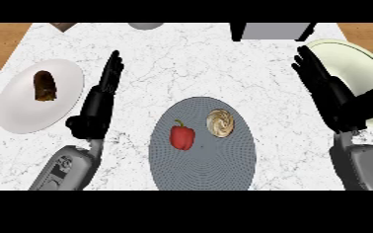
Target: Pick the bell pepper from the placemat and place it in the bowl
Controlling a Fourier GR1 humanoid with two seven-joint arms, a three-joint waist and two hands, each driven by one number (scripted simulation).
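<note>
Red bell pepper (182, 135): on grey placemat (203, 164), at 9 o'clock of a swirled pastry (220, 123). Bowl (348, 61): 2 o'clock (partly hidden). Left hand (98, 106), right hand (331, 96): fingers straight, holding nothing.

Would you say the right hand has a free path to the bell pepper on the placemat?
Probably yes: the right hand is open, and only the pastry sits between it and the bell pepper, so it should come from above.
</note>
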